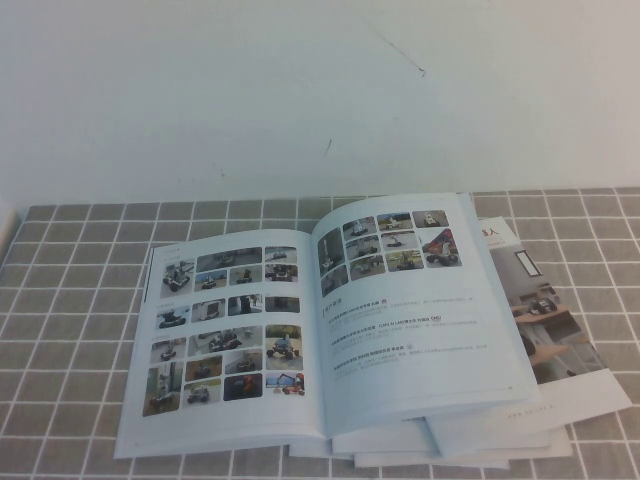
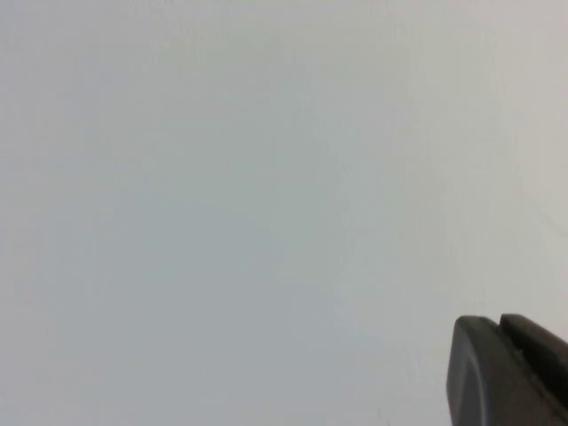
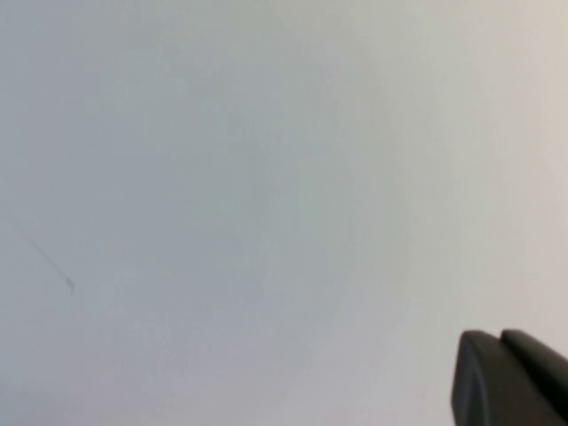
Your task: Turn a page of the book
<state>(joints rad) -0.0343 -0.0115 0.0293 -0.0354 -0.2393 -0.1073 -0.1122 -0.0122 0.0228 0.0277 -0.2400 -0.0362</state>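
Observation:
The book [image 1: 320, 335] lies open on the grey tiled tablecloth in the high view. Its left leaf [image 1: 225, 325] is filled with a grid of small photos. The page [image 1: 415, 310] is the right leaf, with a block of robot photos above lines of text, curving up. Neither arm shows in the high view. My left gripper [image 2: 497, 328] shows only as dark fingertips pressed together in front of a blank white wall. My right gripper [image 3: 499, 339] looks the same, fingertips together, facing the white wall. Both hold nothing.
Other brochures [image 1: 550, 320] lie stacked under the book and stick out at its right and front edges. The tiled tablecloth [image 1: 70, 300] runs back to a white wall [image 1: 320, 90].

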